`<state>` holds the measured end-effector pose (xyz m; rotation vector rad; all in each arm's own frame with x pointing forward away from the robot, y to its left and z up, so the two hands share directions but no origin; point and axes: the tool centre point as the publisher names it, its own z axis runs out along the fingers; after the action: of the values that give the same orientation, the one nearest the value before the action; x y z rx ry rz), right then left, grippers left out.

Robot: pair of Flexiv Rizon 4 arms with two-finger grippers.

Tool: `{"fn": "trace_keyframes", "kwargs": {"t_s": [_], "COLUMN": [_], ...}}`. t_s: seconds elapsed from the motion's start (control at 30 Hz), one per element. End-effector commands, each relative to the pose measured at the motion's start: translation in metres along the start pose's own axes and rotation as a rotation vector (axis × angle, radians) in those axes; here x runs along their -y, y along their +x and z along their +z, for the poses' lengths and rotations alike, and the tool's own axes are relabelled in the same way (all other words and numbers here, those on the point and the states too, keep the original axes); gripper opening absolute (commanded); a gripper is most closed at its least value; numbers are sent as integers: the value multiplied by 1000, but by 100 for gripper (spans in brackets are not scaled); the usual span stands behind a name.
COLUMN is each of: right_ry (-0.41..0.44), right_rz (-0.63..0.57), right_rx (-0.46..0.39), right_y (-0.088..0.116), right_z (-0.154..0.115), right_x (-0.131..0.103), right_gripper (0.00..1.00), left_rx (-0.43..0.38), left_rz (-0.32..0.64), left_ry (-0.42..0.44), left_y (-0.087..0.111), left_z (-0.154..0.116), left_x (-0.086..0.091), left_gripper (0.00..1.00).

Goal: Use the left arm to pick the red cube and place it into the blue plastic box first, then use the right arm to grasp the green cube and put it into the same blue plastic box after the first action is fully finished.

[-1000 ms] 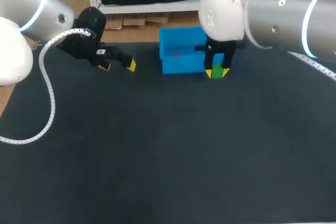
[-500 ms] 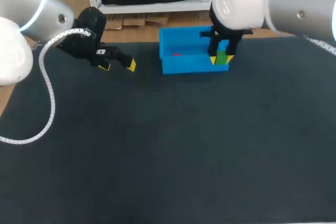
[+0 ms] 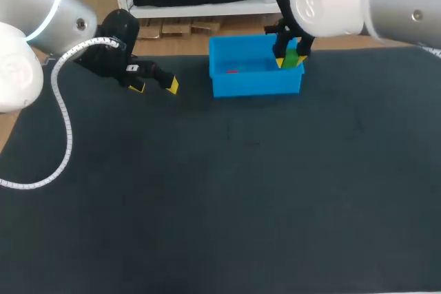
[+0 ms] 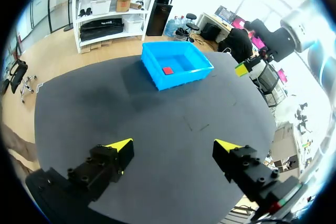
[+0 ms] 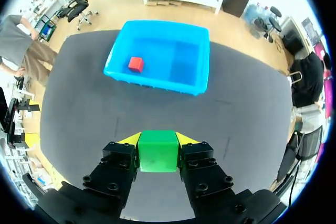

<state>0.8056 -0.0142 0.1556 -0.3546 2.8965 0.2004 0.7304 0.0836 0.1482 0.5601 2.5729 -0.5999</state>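
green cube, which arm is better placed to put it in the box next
Right: the right claw is shut on the green cube, close by the box. The left claw is open, empty, farther off.

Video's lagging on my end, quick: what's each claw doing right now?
Left claw: open, holding nothing.
Right claw: shut on the green cube.
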Motion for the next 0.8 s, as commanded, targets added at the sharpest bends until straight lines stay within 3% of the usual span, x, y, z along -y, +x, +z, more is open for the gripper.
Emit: {"fn": "trace_keyframes", "kwargs": {"t_s": [0.03,0.8], "right_ry": [1,24], "right_rz": [-6,-49], "right_rx": [42,106], "right_y": [-2,-66], "right_z": [-7,-25], "right_x": [2,14], "right_gripper": [0,0], "left_rx": [1,1], "left_rz": [0,0], "left_ry": [1,1], "left_y": [0,0], "left_z": [0,0], "left_x": [0,0], "left_gripper": [100,100]}}
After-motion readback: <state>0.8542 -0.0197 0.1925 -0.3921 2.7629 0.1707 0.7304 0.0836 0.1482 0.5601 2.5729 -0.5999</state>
